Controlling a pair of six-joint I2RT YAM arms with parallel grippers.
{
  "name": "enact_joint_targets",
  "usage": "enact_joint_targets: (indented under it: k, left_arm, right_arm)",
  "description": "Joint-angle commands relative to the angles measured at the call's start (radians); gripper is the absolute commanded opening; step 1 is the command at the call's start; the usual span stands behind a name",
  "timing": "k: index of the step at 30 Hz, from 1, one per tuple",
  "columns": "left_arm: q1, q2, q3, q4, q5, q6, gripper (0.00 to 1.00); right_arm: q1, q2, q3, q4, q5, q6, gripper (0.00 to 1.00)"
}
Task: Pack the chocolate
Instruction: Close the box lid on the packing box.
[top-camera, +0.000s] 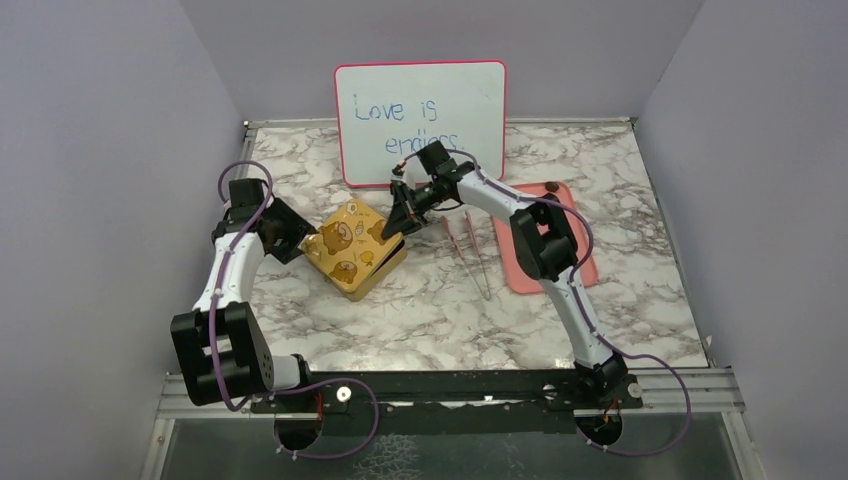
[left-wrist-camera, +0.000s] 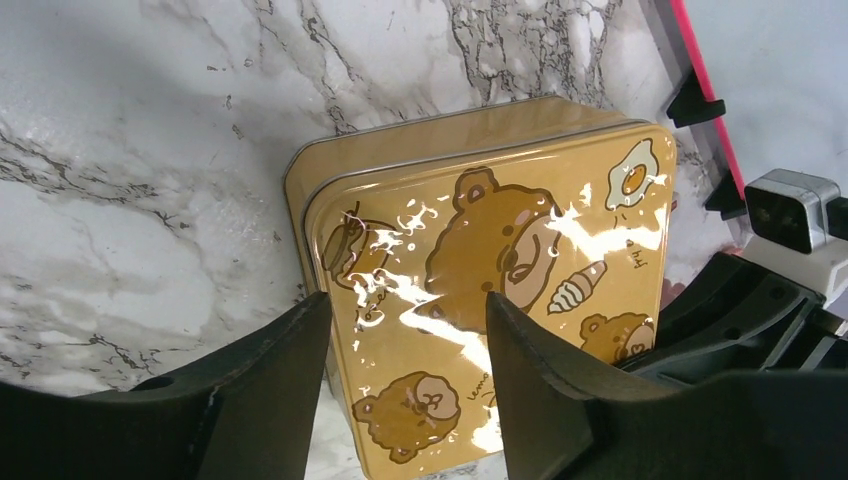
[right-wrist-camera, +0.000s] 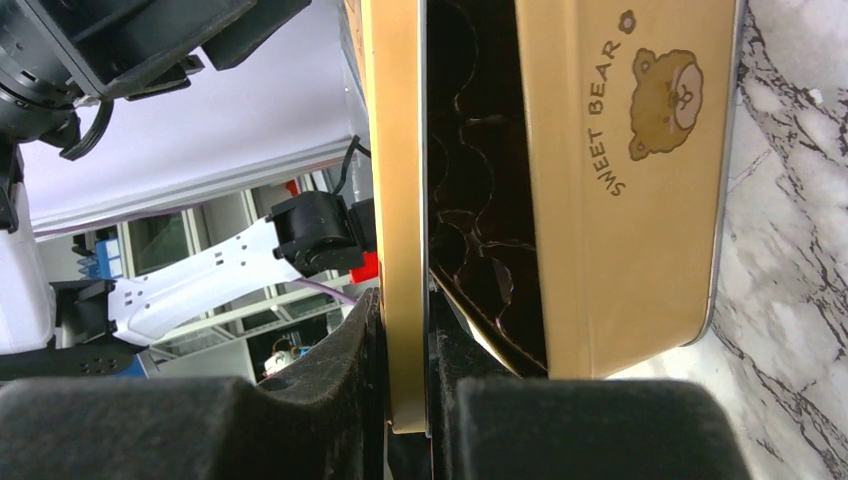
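A gold tin (top-camera: 352, 248) printed with bears sits mid-table. My right gripper (top-camera: 398, 218) is shut on the rim of its lid (right-wrist-camera: 395, 150), which stands a little apart from the base (right-wrist-camera: 620, 200). Dark round cavities of an insert (right-wrist-camera: 470, 200) show in the gap. My left gripper (left-wrist-camera: 405, 300) straddles the tin's (left-wrist-camera: 480, 200) near-left corner. Its open fingers hover over the tin's edge and do not clamp it. One small brown chocolate (top-camera: 551, 186) lies on the pink tray (top-camera: 530, 275).
A whiteboard (top-camera: 420, 120) with blue writing leans against the back wall behind the tin. Thin tongs (top-camera: 472, 255) lie on the marble between the tin and the pink tray. The right arm's elbow hangs over that tray.
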Motion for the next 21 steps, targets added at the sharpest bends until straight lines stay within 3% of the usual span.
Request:
enact_joint_targets:
  k: [1, 5, 11, 17, 21]
  left_arm:
    - [-0.003, -0.018, -0.014, 0.016, 0.025, -0.023, 0.61]
    - [-0.005, -0.01, -0.032, 0.028, 0.027, -0.037, 0.61]
    - [-0.014, 0.016, -0.067, 0.124, 0.074, -0.069, 0.52]
    - [-0.038, 0.051, -0.092, 0.139, 0.051, -0.07, 0.42]
    - [-0.049, 0.076, -0.104, 0.147, 0.044, -0.065, 0.39]
  right_arm:
    - [-0.009, -0.057, -0.021, -0.068, 0.02, -0.057, 0.16]
    - [-0.01, -0.054, -0.025, -0.068, 0.054, -0.065, 0.16]
    - [-0.009, -0.072, -0.063, -0.048, 0.109, -0.069, 0.17]
    - [-0.021, -0.103, -0.088, -0.045, 0.165, -0.062, 0.37]
    - [-0.034, -0.143, -0.081, -0.088, 0.188, -0.066, 0.39]
